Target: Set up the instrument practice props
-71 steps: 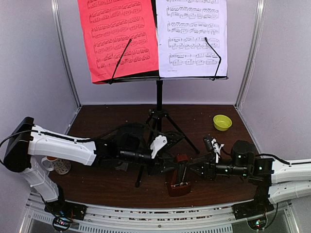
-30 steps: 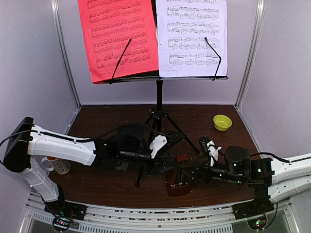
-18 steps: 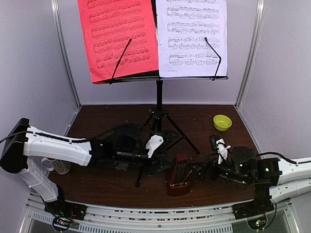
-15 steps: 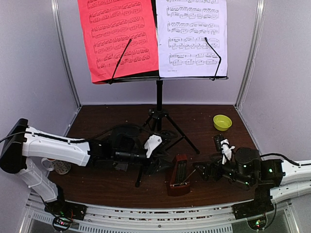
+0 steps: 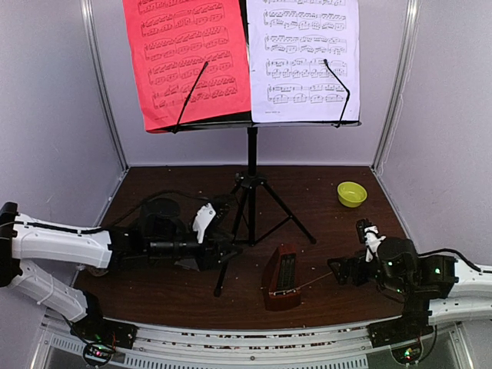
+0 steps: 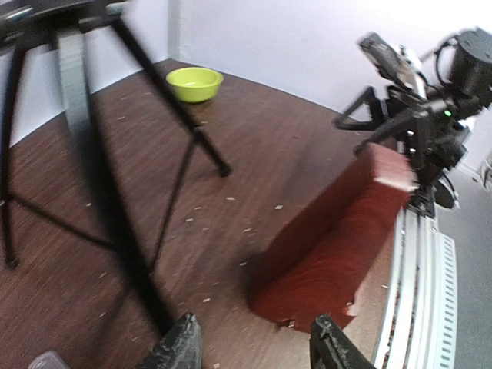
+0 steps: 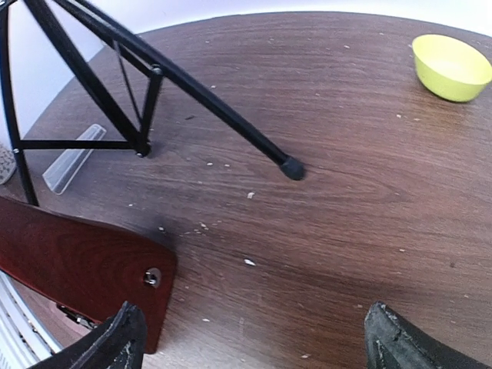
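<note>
The black music stand (image 5: 251, 154) stands on tripod legs at the table's middle back. It holds a red sheet (image 5: 188, 58) and a white sheet (image 5: 304, 58) of printed music. The brown pyramid metronome (image 5: 281, 275) stands alone near the front edge, with a thin rod pointing right from it. My left gripper (image 5: 224, 250) is open and empty, left of the metronome by a tripod leg. My right gripper (image 5: 342, 270) is open and empty, right of the metronome. The metronome also shows in the left wrist view (image 6: 338, 231) ahead of the left gripper (image 6: 254, 350), and in the right wrist view (image 7: 77, 261) left of the right gripper (image 7: 250, 338).
A yellow-green bowl (image 5: 351, 194) sits at the back right; it also shows in the left wrist view (image 6: 194, 82) and the right wrist view (image 7: 450, 68). Tripod legs (image 7: 207, 100) spread across the table's middle. A clear plastic strip (image 7: 73, 161) lies by one leg.
Both grippers were at the metronome; both have let go and drawn back, the left one leftward and the right one rightward. The metronome now stands free.
</note>
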`<state>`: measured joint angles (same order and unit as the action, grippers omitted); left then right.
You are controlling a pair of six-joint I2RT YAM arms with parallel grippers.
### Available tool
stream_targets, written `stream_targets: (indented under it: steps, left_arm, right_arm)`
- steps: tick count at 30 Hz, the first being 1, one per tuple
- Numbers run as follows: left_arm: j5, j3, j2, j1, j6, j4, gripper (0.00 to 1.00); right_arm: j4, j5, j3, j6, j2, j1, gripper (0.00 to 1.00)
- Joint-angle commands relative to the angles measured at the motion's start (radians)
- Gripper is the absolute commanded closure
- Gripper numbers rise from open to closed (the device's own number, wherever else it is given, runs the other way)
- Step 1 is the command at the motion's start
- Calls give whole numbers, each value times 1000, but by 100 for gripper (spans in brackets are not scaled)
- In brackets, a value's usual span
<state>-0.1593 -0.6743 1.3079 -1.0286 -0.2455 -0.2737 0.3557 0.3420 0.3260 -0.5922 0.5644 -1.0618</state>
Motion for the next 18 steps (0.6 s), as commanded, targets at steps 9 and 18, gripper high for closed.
stream_targets:
  steps: [9, 18]
  left_arm:
    - [95, 161, -315, 273, -149, 59, 45]
    - [127, 61, -473, 461, -120, 320, 41]
  right_arm:
    - [95, -156, 241, 161, -22, 298, 0]
    - [-26, -383, 429, 264, 169, 514, 0]
